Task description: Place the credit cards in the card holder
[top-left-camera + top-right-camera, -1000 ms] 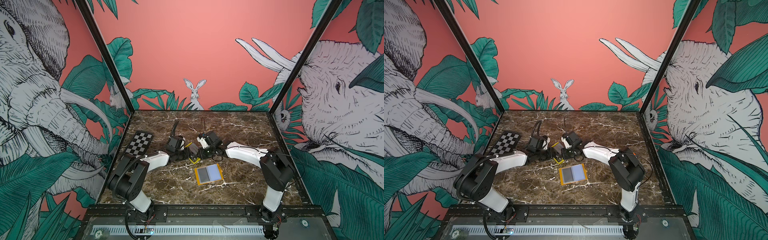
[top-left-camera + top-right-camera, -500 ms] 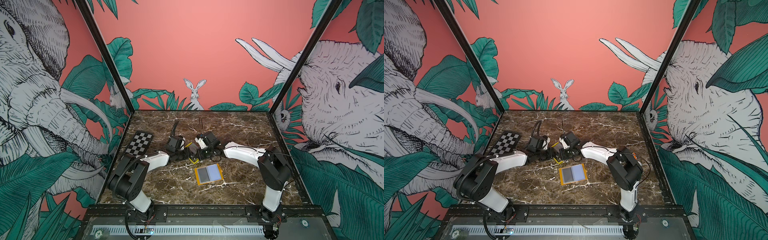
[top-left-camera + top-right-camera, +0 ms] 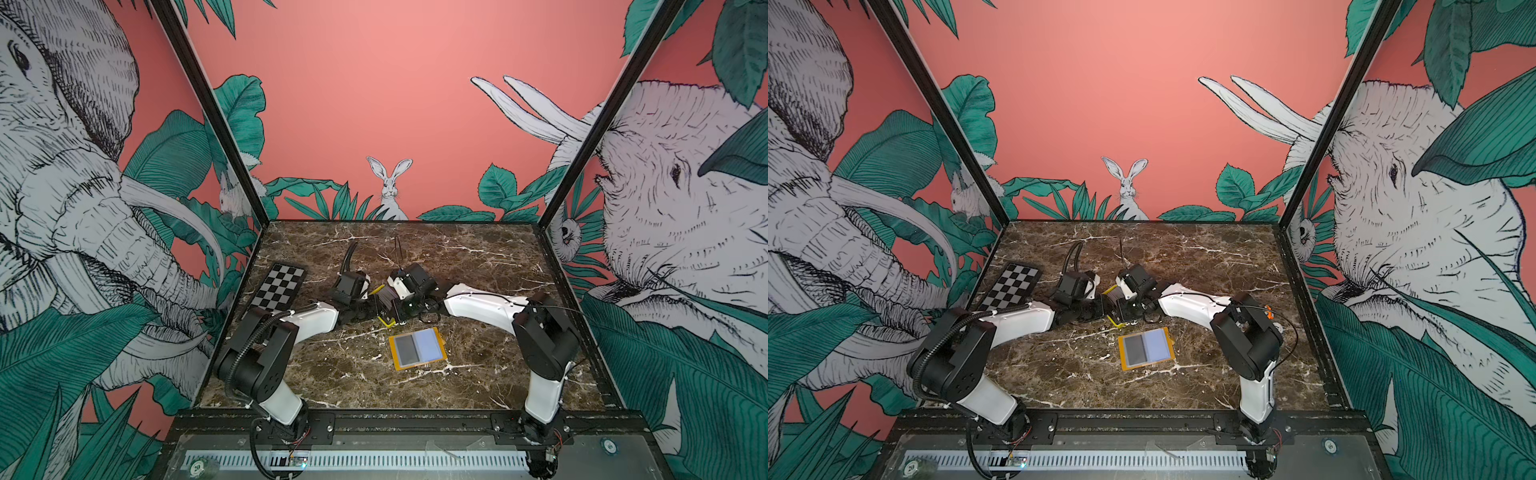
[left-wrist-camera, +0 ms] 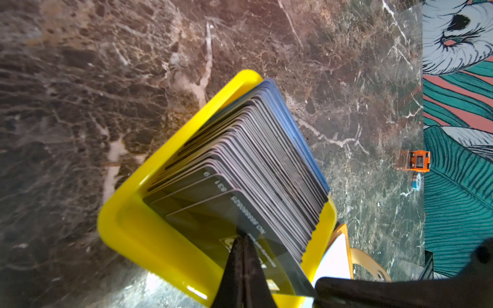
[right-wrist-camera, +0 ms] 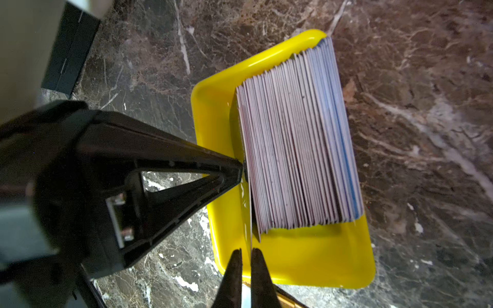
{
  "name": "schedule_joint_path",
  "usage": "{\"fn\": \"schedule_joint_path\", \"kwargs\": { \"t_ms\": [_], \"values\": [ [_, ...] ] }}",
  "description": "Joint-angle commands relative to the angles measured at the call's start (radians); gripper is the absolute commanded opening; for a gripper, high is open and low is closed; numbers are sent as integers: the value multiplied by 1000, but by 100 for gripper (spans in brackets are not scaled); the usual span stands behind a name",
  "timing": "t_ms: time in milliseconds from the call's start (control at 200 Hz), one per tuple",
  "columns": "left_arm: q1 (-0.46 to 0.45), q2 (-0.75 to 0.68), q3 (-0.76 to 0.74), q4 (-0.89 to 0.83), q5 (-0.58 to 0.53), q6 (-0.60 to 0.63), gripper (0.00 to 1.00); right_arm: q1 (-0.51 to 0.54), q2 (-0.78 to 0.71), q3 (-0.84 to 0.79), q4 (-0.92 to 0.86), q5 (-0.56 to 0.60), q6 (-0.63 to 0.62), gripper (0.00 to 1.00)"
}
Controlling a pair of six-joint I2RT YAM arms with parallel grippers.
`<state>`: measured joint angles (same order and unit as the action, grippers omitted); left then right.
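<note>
The credit cards (image 4: 261,149) (image 5: 293,138) stand on edge as a fanned stack in a yellow tray (image 4: 149,240) (image 5: 306,261) at mid-table, shown in both top views (image 3: 386,299) (image 3: 1113,297). My left gripper (image 4: 241,240) (image 5: 241,165) is shut on the front card, which leans away from the stack. My right gripper (image 5: 246,253) comes in from the opposite side, shut on the same card's thin edge. Both grippers meet at the tray (image 3: 388,322). The card holder (image 3: 417,348) (image 3: 1146,347) lies open and flat in front of the tray, sleeves up.
A checkerboard plate (image 3: 280,286) (image 3: 1013,286) lies at the left of the table. A small orange part (image 4: 420,160) sits near the right wall. The cage's posts and walls ring the marble table (image 3: 478,266).
My right gripper has shifted slightly left to the tray and closed its jaws onto the front card's edge. The left gripper has stayed shut in place.
</note>
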<state>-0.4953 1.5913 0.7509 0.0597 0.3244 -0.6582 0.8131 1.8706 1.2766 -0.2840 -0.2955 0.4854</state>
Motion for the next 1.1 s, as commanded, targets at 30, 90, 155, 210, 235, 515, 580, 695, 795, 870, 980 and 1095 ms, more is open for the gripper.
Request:
{"fn": "schedule_joint_path", "kwargs": {
  "t_ms": [30,90,155,210,235,515,580,695,795,870,980,1095],
  "values": [
    [3,-5,-19,-1,5,-6,6,17,22,29,-9,11,-18,10],
    [3,-9,-19,-1,7,-9,6,23,27,60,-18,18,-24,10],
    [3,-16,-20,0,9,-11,6,27,31,70,-27,24,-29,10],
    [3,-24,-18,0,10,-14,6,31,35,78,-32,28,-32,10],
    [3,-29,-18,-1,12,-15,6,33,36,81,-36,29,-35,10],
    [3,-84,-18,-33,7,-14,6,52,68,122,-60,42,-45,11],
    [3,-96,-22,-40,5,-14,6,55,76,130,-65,45,-43,12],
    [3,-121,-38,-46,-5,-14,6,60,83,140,-67,48,-41,14],
    [4,-142,-50,-50,-14,-15,6,63,89,147,-68,54,-39,19],
    [4,-153,-57,-50,-14,-21,6,64,95,152,-71,64,-31,19],
    [5,-168,-69,-46,-12,-29,6,64,101,157,-68,66,-23,19],
    [5,-191,-86,-29,-7,-39,6,69,112,168,-73,80,-17,19]
  ]
}}
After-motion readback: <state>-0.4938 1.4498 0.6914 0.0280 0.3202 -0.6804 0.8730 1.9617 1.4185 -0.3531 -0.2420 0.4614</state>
